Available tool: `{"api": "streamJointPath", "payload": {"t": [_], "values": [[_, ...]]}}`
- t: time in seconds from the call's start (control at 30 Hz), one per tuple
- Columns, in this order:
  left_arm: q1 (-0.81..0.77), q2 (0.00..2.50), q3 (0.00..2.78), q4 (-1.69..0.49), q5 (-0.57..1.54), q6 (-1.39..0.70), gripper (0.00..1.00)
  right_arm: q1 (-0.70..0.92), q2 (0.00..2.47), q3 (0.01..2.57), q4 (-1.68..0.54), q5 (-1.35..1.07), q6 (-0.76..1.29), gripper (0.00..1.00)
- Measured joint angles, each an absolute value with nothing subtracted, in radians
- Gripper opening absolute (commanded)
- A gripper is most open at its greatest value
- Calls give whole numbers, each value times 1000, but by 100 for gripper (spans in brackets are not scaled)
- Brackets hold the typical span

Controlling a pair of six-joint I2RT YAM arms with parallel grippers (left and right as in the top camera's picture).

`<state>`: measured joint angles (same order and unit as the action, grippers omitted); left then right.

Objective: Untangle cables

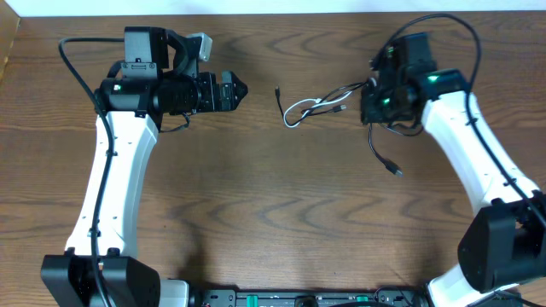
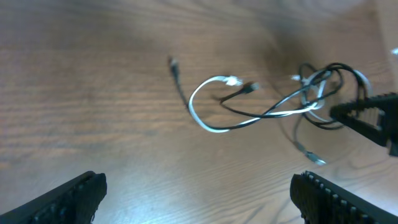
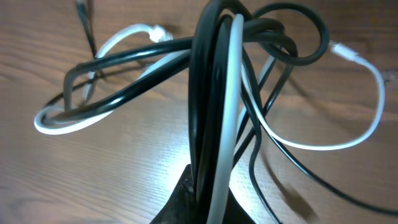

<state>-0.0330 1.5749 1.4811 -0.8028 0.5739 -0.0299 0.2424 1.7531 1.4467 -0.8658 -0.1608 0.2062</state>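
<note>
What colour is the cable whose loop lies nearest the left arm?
White; the cable shows best in left wrist view.

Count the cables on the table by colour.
White cable: 1
Black cables: 2, judged from three loose black plug ends
Total: 3

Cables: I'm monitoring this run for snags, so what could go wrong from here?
1. The right hand pinches the white cable and black cable together, so pulling could tighten the tangle rather than free it.
2. The left hand is open and apart from both; with nothing anchoring them, the whole bundle may simply drag across the table.
3. The loose black plug end lies near the right arm and might catch.
</note>
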Motion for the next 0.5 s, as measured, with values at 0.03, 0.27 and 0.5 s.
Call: {"api": "streamJointPath", "payload": {"t": [0.03,0.27,0.5], "values": [[-33,1576,1481,-807,565,-30,99,271,1755,1447,-879,-122,208,1],[-34,1576,1481,-808,543,-30,100,455,1839,1447,-896,54,219,40],[-79,1576,1481,-807,542,-30,100,476,1880,1448,-834,-33,223,60]]}}
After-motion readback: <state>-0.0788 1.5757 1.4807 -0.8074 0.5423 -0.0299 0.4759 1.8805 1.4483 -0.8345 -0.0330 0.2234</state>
